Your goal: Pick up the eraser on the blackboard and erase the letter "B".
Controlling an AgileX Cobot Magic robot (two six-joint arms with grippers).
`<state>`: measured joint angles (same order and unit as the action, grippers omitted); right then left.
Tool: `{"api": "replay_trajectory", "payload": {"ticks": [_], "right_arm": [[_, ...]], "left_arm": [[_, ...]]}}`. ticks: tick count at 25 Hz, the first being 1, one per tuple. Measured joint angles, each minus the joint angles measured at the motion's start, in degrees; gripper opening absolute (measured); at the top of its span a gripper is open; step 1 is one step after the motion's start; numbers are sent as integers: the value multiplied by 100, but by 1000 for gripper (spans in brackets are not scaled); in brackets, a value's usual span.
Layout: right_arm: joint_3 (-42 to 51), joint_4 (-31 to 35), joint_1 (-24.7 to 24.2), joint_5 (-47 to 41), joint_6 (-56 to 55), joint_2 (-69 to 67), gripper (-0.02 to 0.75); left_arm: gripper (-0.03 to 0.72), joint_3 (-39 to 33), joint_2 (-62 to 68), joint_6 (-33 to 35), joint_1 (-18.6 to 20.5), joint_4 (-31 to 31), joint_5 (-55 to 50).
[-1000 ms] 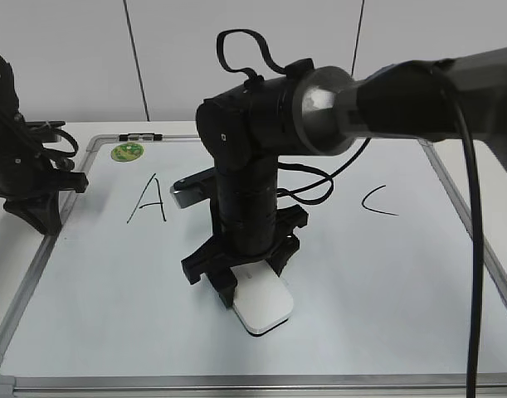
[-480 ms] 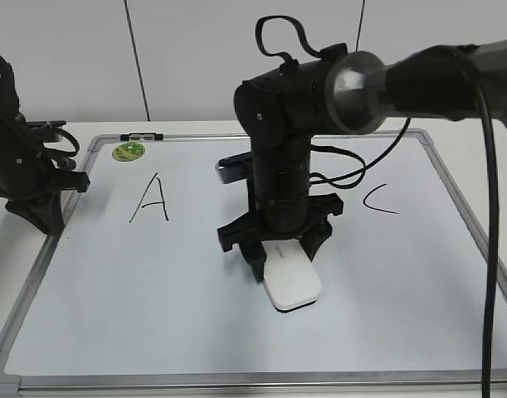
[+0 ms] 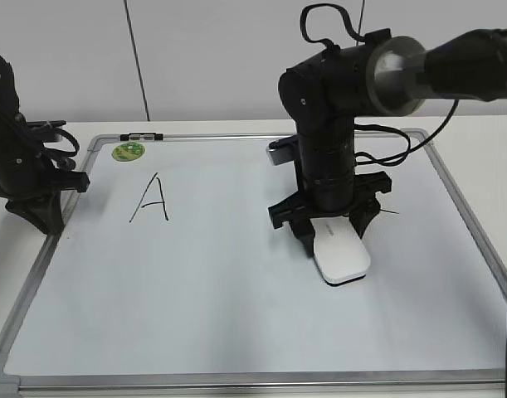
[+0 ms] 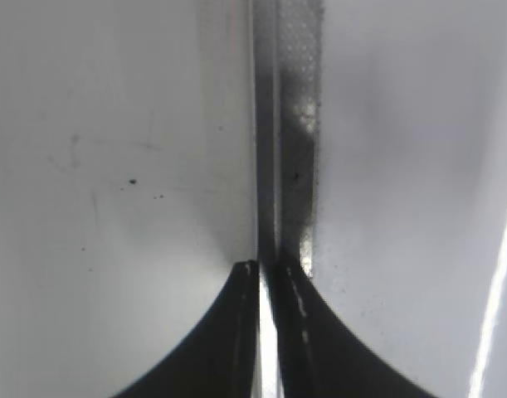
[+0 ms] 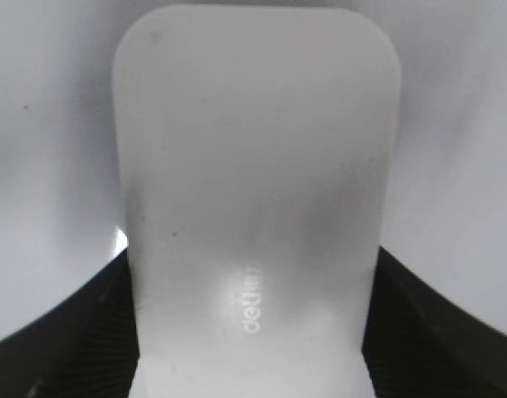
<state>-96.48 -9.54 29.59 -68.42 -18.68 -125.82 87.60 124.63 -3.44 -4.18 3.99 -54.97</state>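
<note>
Wall panels (image 3: 236, 58), pale and divided by dark seams, back a white tabletop (image 3: 485, 133). On it lies the blackboard (image 3: 195, 274), white-faced with a silver-grey frame. The right arm reaches across it, its right pincer (image 3: 330, 236) clamped on the eraser (image 3: 342, 257), whose underside rests on the board right of centre. The letter "A" (image 3: 151, 199) stands at left, a green magnet (image 3: 128, 152) above it. No "B" can be made out; the arm covers most of the mark to its right. The left pincer (image 3: 37, 217) sits closed over the board's left frame edge.
</note>
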Motion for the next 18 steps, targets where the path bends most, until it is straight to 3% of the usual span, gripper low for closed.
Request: {"api": "replay_trajectory", "payload": {"ticks": [6,11,15,18], "right_arm": [[282,-396,-205,-23,0,608,524],[1282,-484,-755,249,0,1538,524],[1862,-326,-1302,441,125,1892,524],[1984,264,-1882,496,811,1964,524]], "left_arm": [[43,0,0,0,0,0,-14],[43,0,0,0,0,0,-14],[43,0,0,0,0,0,-14],[43,0,0,0,0,0,-26]]}}
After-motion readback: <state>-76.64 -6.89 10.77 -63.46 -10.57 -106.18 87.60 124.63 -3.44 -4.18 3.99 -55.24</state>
